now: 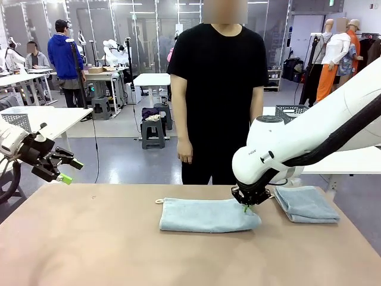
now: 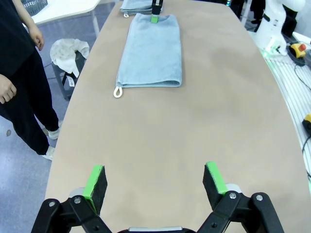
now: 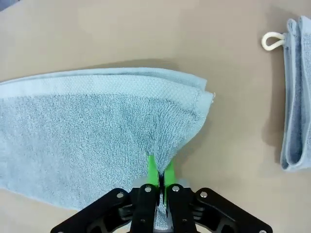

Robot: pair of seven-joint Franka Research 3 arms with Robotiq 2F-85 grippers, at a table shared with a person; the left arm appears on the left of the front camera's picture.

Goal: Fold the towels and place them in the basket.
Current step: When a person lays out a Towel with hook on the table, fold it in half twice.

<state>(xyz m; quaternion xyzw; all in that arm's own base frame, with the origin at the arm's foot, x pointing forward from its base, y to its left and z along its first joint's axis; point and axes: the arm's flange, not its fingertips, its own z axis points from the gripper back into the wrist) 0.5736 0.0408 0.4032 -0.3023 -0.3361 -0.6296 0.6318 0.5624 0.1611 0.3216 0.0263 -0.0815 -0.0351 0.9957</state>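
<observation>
Towel (image 3: pixel 97 126), edge in closed right pincer (image 3: pixel 159 175); no legible writing

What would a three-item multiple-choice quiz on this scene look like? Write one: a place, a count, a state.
1. Where is the right gripper?
A. at the end of the long towel
B. on the folded towel
C. raised beside the table

2. How many towels are on the table?
A. one
B. two
C. three

3. How is the left gripper?
A. open
B. shut on a towel
C. shut, holding nothing

Answers: 1 A, its pads pinch that towel's end. 2 B, one long, one folded beside it. 3 A, its pads stand apart over bare table.
</observation>
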